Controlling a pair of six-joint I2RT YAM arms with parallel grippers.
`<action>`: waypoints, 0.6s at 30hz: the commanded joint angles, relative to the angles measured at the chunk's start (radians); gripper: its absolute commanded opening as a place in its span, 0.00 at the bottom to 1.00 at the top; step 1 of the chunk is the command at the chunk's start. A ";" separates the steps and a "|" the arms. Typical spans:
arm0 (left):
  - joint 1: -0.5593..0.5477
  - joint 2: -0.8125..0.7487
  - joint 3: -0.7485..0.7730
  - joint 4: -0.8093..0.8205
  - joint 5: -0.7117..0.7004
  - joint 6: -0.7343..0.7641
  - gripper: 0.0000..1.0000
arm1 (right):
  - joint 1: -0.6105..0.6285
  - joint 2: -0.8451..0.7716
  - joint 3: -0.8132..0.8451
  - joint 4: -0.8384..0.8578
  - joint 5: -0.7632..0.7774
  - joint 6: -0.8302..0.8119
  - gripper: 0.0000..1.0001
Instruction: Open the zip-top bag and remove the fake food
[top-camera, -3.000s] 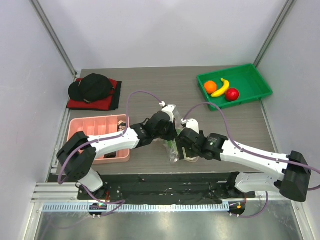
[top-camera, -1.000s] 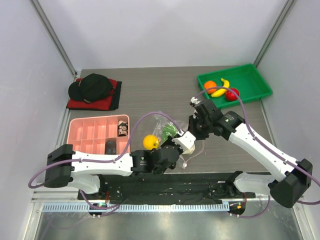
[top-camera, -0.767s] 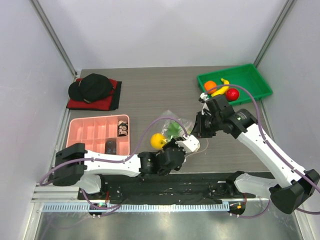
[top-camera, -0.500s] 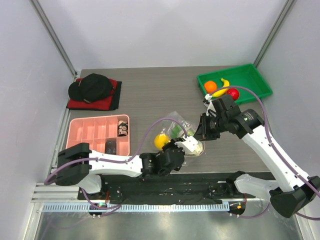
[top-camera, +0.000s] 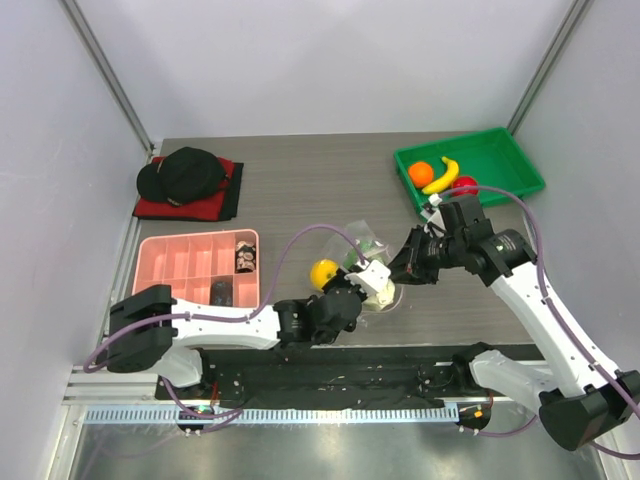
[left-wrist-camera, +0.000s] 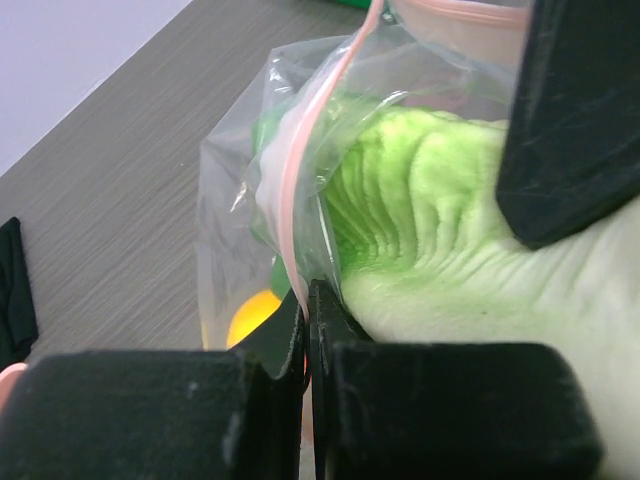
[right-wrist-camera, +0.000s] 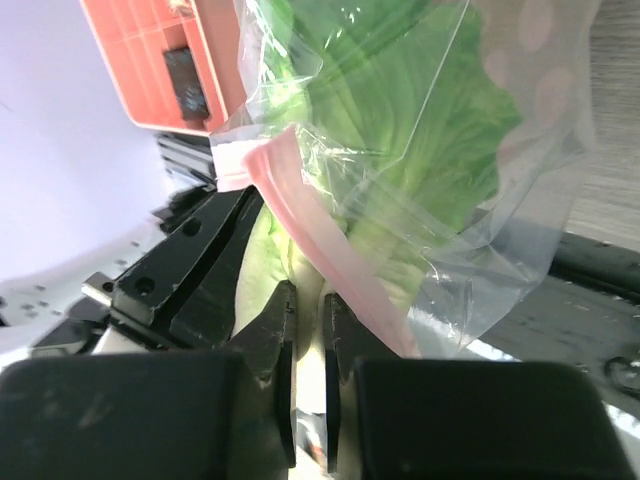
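Since the earlier view, the right claw (top-camera: 405, 268) has moved up. The lemon (top-camera: 323, 273), which was not seen then, now lies on the worktop (top-camera: 300, 190), just right of the pink tray (top-camera: 190, 262). The zip-top bag (top-camera: 365, 240) is further right of the pink tray, just past the lemon, and it is stretched between the two claws. The green-white cabbage (left-wrist-camera: 430, 220) is inside it.

The left claw (left-wrist-camera: 307, 300) is pressed together on the pink zip strip (left-wrist-camera: 300, 170) at the mouth of the bag. The right claw has its fingers almost together, and they pinch the same strip from the other side.

Far right of the pink tray and toward the back stands the green tray (top-camera: 500, 160). It holds the orange (top-camera: 421, 173), the banana (top-camera: 442, 177) and the red fruit (top-camera: 464, 185).
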 joint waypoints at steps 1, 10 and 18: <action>0.029 0.057 -0.018 0.083 0.020 -0.032 0.00 | 0.007 -0.088 0.051 0.140 -0.292 0.206 0.01; 0.125 -0.018 0.004 -0.002 -0.009 -0.045 0.00 | 0.005 -0.244 -0.032 0.188 -0.374 0.304 0.01; 0.156 -0.199 -0.132 0.069 0.082 -0.062 0.00 | 0.005 -0.225 -0.034 0.039 -0.349 0.001 0.01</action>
